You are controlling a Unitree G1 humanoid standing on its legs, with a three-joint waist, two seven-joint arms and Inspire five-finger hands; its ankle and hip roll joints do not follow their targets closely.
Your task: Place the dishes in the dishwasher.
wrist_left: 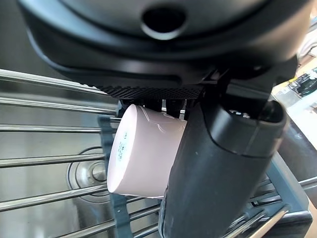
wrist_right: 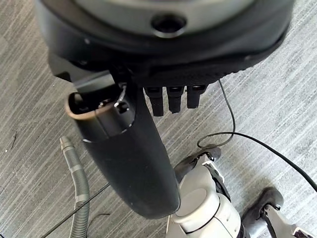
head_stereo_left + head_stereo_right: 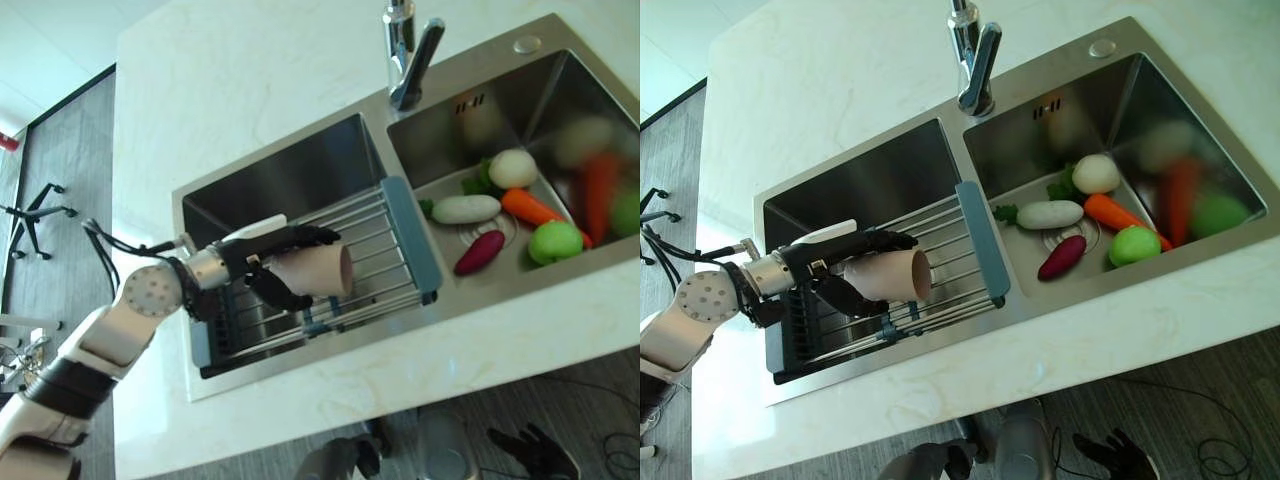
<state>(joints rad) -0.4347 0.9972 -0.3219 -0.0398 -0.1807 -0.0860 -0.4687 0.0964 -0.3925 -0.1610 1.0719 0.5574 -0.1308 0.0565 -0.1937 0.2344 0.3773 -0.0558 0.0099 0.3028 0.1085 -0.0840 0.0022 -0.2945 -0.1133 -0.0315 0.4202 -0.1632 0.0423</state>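
Cup between the left hand's open fingers and thumb, not yet gripped, lying sideways on the drying rack over the left sink basin. Looks like the pick-up step; next comes carrying it clear towards the dishwasher. Right hand hangs low, relaxed.

Bright daylight (right vegetables blurred).

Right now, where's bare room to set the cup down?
Left hand is open round the cup on the rack in the left basin. Free: rack bars beside the cup, basin behind the rack, countertop behind the sink. Crowded: right basin, full of vegetables.
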